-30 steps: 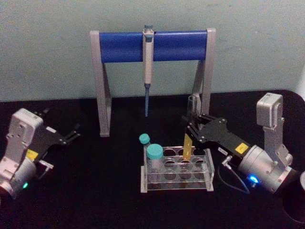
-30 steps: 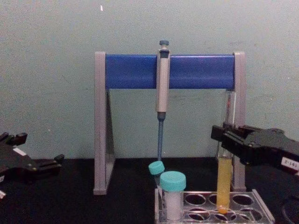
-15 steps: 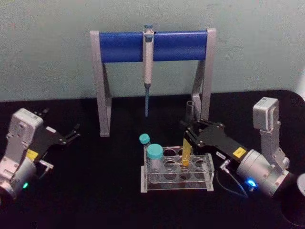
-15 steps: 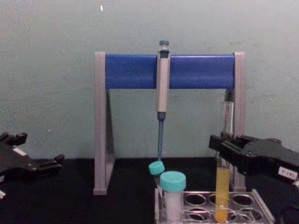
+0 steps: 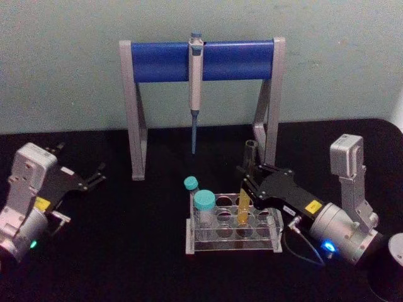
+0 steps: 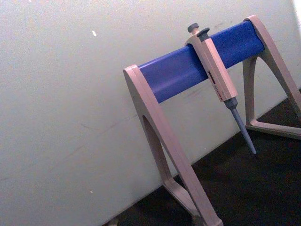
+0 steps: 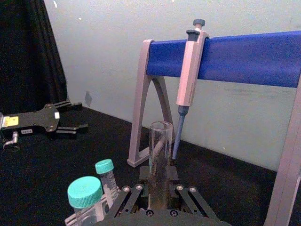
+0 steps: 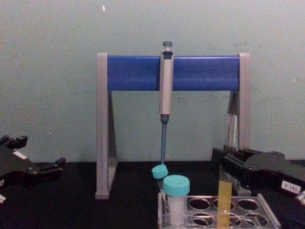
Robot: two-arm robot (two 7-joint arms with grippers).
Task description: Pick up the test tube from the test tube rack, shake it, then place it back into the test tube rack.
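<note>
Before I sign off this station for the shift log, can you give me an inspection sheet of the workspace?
Surface: black table, no spills seen.
Job's things: test tube with yellow liquid stands upright, lower end down in the test tube rack.
Clutter: two teal-capped tubes in the rack's left end; pipette hanging on the blue-and-grey stand.
Grippers: right claw closed around the test tube above the rack; left claw parked at the left, fingers open.
Cables: one looping cable beside the right wrist.
Surroundings: plain pale wall.
</note>
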